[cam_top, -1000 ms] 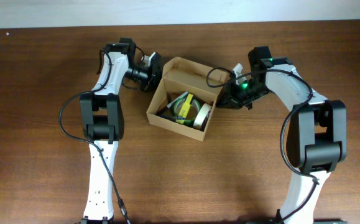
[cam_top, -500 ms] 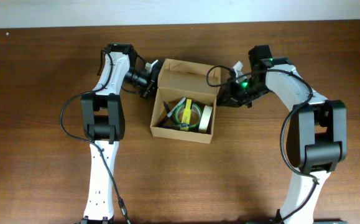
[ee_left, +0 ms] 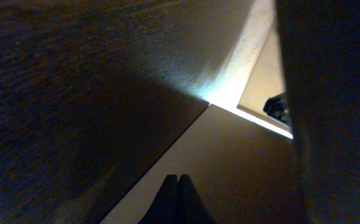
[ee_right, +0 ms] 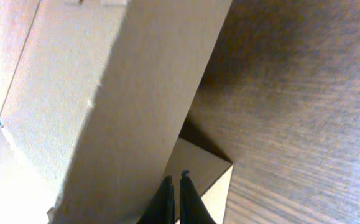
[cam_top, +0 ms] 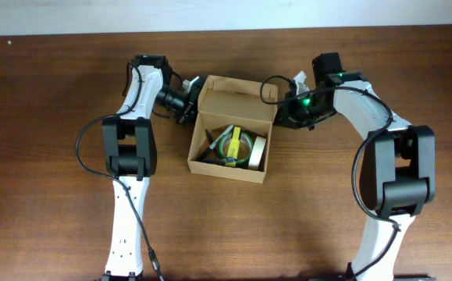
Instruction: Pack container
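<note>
Overhead: box [cam_top: 227,169] open-top, long axis roughly left-right, lid flap [cam_top: 237,97] at far side. Left gripper [cam_top: 193,87], right gripper [cam_top: 279,109] both clenched empty, against far corners.

Colours on view
Container [cam_top: 237,100] plain light-brown cardboard, unmarked; table [cam_top: 46,203] dark brown wood grain; cream tape roll [cam_top: 258,153]; green tape roll [cam_top: 232,144]; arms [cam_top: 124,215] white and black.

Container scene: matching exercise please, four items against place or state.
1. container
2. left end effector
3. right end effector
4. white tape roll

A. shut, at the container's far right side
B. lid flap open
C. shut, at the container's far left corner
D. inside the container, on its right

Pairs: 1-B, 2-C, 3-A, 4-D
</note>
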### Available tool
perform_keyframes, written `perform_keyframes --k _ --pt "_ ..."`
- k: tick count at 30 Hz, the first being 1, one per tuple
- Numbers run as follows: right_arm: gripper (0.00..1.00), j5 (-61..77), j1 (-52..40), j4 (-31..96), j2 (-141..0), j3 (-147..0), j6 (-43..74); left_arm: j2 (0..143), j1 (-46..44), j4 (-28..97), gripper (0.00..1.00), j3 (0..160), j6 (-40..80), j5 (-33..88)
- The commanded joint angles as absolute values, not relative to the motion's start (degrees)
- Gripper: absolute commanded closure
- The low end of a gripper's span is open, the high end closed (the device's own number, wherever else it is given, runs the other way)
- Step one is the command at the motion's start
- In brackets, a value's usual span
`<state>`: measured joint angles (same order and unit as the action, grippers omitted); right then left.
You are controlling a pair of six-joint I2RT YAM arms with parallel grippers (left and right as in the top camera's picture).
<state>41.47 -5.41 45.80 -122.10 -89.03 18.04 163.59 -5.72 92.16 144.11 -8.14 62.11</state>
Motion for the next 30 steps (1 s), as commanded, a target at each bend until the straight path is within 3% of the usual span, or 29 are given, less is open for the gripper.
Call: perform_keyframes --k 1,22,30 --pt "0.96 39.81 -5.50 44.42 -122.63 -88.92 20.47 165.01 -6.61 92.66 0.98 143.31 -8.73 61.93" --pt "0.96 42.24 -5.52 40.93 -122.63 -88.92 22.20 164.88 -6.50 96.73 0.98 146.67 -14.83 69.54" --pt "0.96 48.90 -5.50 40.58 -122.63 -90.24 22.20 164.88 -6.50 96.73 0.98 147.50 -14.87 69.52"
